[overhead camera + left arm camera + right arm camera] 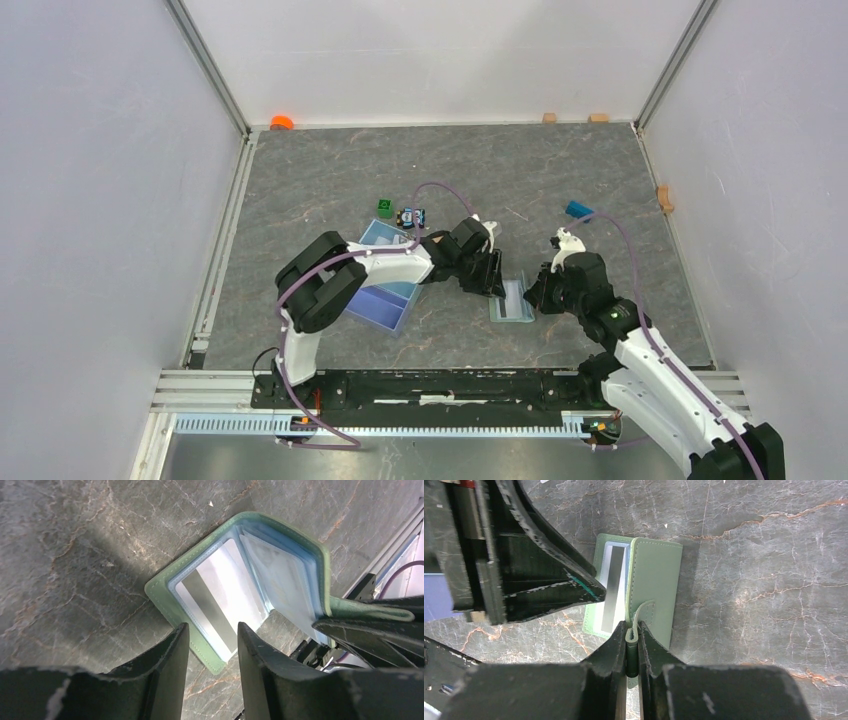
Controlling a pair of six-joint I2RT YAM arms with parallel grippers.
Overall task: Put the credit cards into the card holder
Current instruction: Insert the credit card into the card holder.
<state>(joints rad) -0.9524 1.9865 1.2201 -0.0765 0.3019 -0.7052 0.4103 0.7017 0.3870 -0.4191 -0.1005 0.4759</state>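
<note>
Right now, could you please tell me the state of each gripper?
Left gripper: open, holding nothing.
Right gripper: closed on the snap tab of the flat sage-green card holder.

One card holder, one card, one tray

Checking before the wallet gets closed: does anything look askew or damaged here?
Nothing stands out. The striped card lies square within the open card holder, and the right tool pinches the snap tab, holding the cover up.

Dark grey veined stone-look tabletop, walled in.
Beyond the left claw and on both its sides stood plain whitish walls, with silver metal corner posts; light was even.
</note>
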